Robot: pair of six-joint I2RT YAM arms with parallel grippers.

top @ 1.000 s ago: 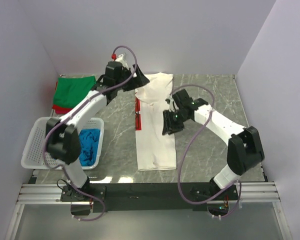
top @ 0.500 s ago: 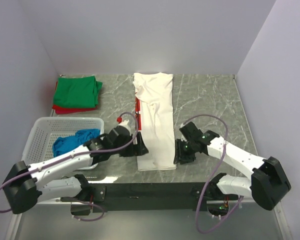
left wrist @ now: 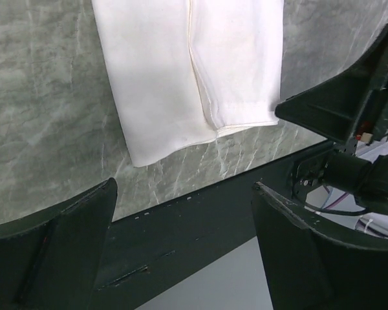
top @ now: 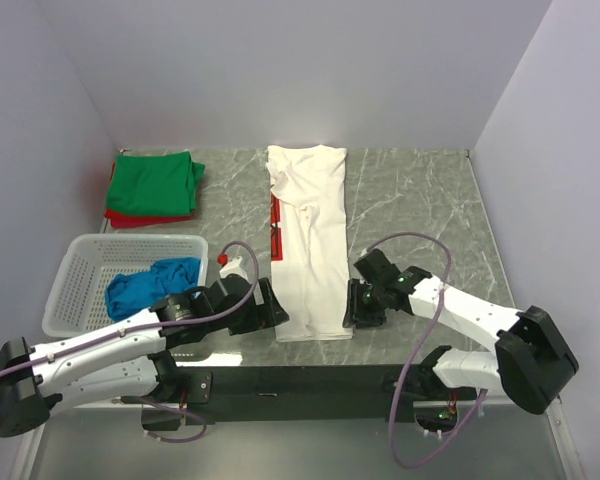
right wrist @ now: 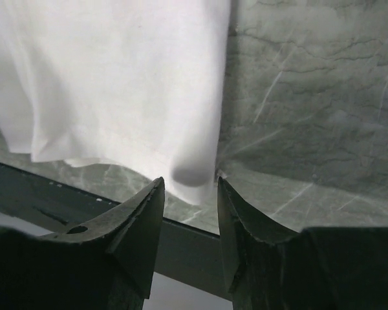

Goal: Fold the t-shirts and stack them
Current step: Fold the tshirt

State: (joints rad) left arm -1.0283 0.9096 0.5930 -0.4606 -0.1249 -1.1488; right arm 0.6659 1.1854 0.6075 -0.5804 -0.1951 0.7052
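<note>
Blue t-shirt [top: 150,285] contained in lattice basket [top: 80,290] at the tabletop's [top: 420,190] left edge.
Left gripper [left wrist: 181,187] is spread wide, right gripper [right wrist: 190,184] narrowly parted.

The white t-shirt [top: 310,250] is soft, matt cloth on a smooth, marble-patterned worktop [top: 420,190] with a faint sheen. The basket [top: 80,290] is white plastic lattice; the left pincer [left wrist: 182,187] has matt black plastic fingers [left wrist: 58,252].
</note>
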